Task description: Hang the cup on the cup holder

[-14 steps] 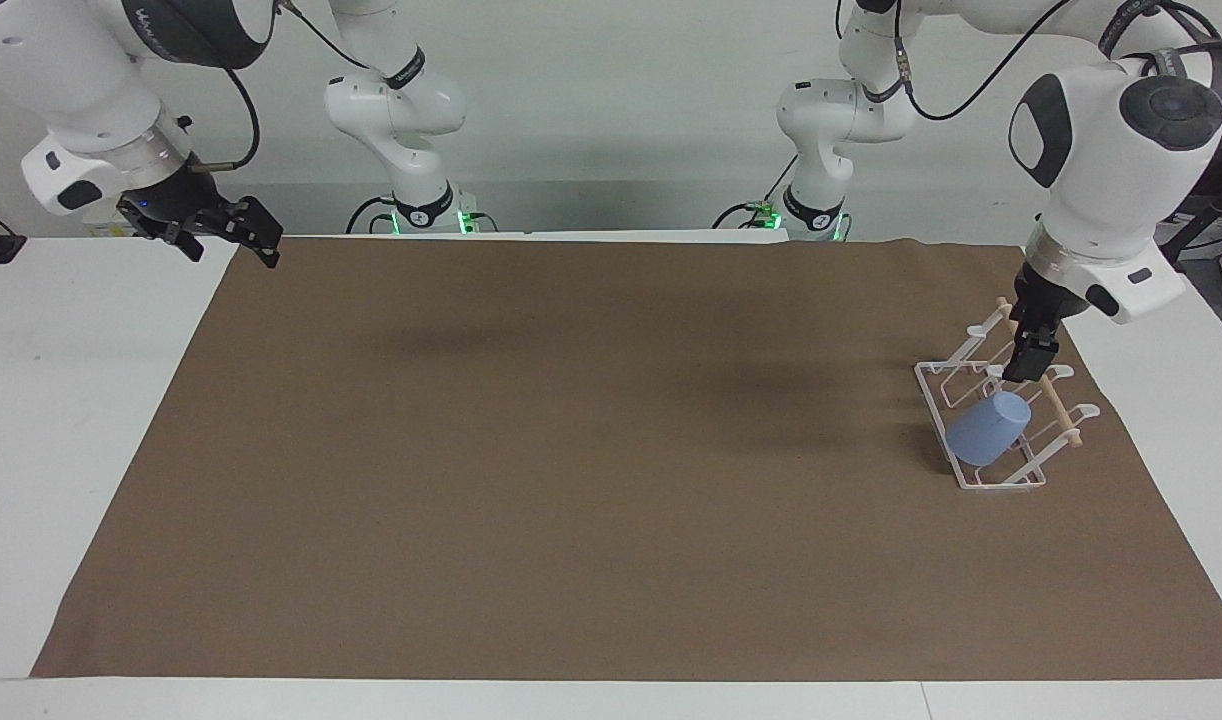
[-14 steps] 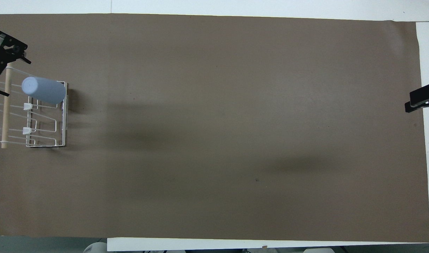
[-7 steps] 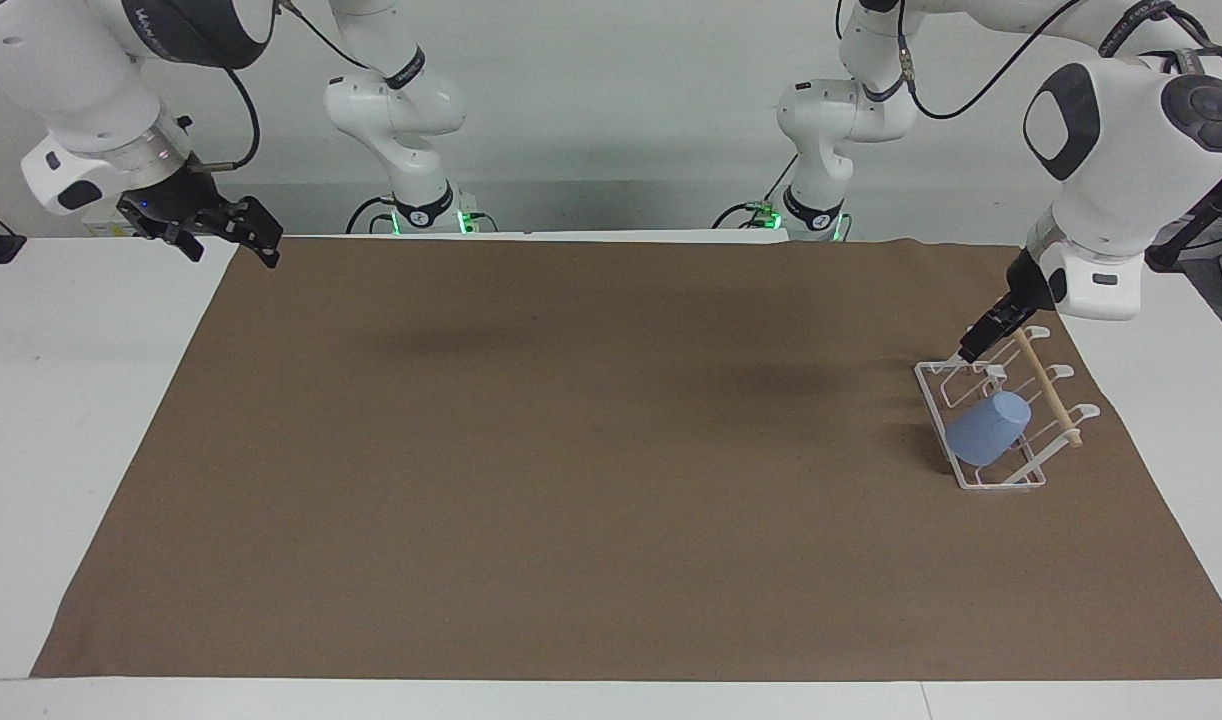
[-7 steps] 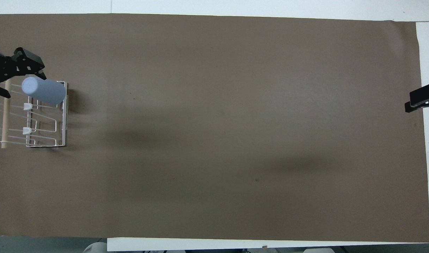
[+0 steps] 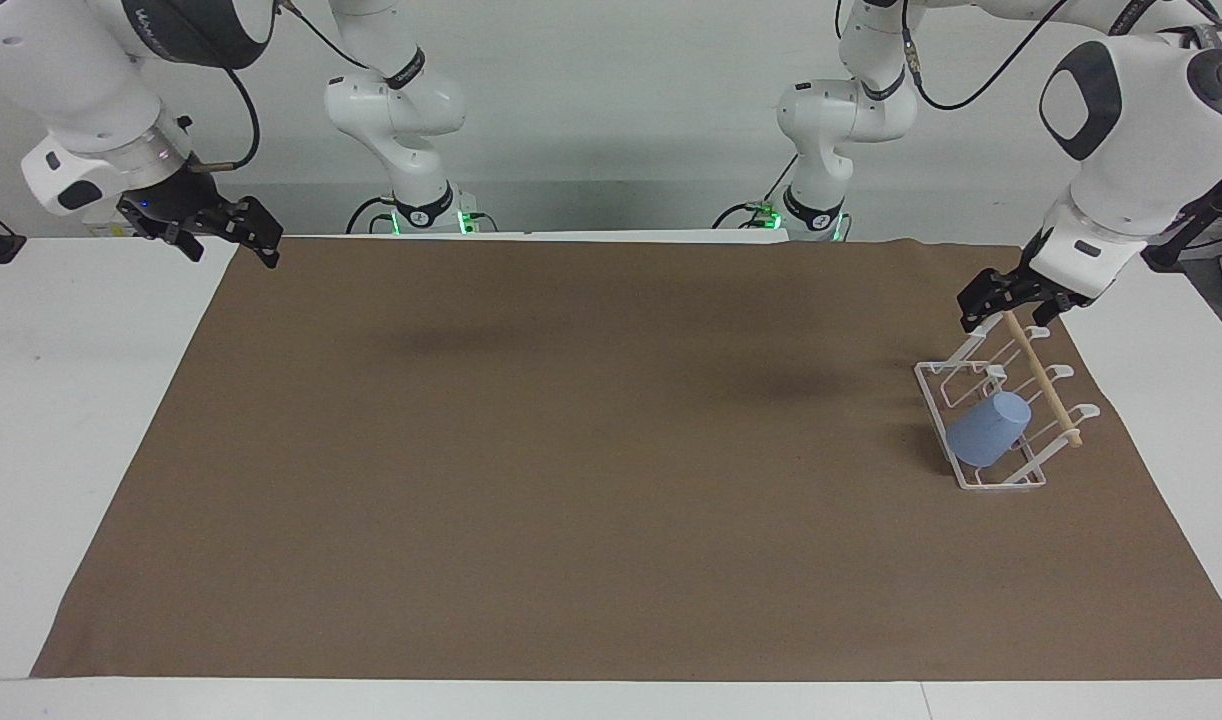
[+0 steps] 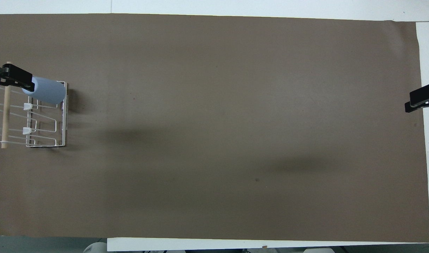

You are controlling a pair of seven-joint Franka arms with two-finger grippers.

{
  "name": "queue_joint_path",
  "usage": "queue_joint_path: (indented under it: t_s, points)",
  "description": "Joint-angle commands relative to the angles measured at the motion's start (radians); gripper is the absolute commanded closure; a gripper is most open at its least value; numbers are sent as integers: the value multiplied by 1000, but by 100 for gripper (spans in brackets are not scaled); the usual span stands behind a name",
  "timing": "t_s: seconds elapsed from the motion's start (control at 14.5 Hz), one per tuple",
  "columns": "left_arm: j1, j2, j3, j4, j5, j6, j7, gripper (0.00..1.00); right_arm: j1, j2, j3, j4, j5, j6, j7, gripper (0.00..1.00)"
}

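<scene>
1. Over at the right edge of the facing view, the cup holder [image 5: 991,420] sits on the brown mat [image 5: 611,460] at the left arm's end of the table [image 5: 81,420]. It's thin white wire with a rectangular base, slanted looped prongs with little white tips, and a pale round wooden dowel [image 5: 1043,380] across the top.
2. Only one thing is on the rack: the cup [image 5: 987,428]. It's a light-blue matte tumbler, tapered, no handle, slipped mouth-down over one prong and tilted so its flat bottom points up toward the dowel. In the overhead view it shows at the left edge as a stubby blue cylinder [image 6: 46,90] on the prong farthest from the robots; the other prongs are bare.
3. Left tool [image 5: 1006,300] is black and blocky, and it hangs over the rack end farthest from the robots, right by the dowel's tip. Its fingers are spread apart with nothing between them, and it's clear of the cup. From overhead, a black bit of it [image 6: 11,75] overlaps the cup's bottom edge, but the facing view shows a gap.
4. Right tool [image 5: 226,228] waits up in the air at the upper left of the facing view, over the mat's side at the right arm's end. Fingers spread, empty.
5. Mat is flat, dull brown paper with soft arm shadows on it; the table under it is plain white.
</scene>
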Motion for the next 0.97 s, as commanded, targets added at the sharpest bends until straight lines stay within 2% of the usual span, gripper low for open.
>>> queue_joint_path:
  t_s: [0.0, 0.28, 0.69, 0.9]
  points:
    - [10, -29, -6, -1, -21, -3, 8, 0, -7, -17, 1, -19, 14, -2, -19, 1]
    - [8, -40, -9, -10, -1, 52, 0, 0, -7, -17, 1, -19, 14, -2, -19, 1]
    - [-1, -61, -7, -47, -14, 40, -95, 0, -7, -17, 2, -19, 14, 0, -19, 1]
    - [45, -70, -25, -72, -12, 51, -83, 0, -7, -17, 1, -19, 14, -2, -19, 1]
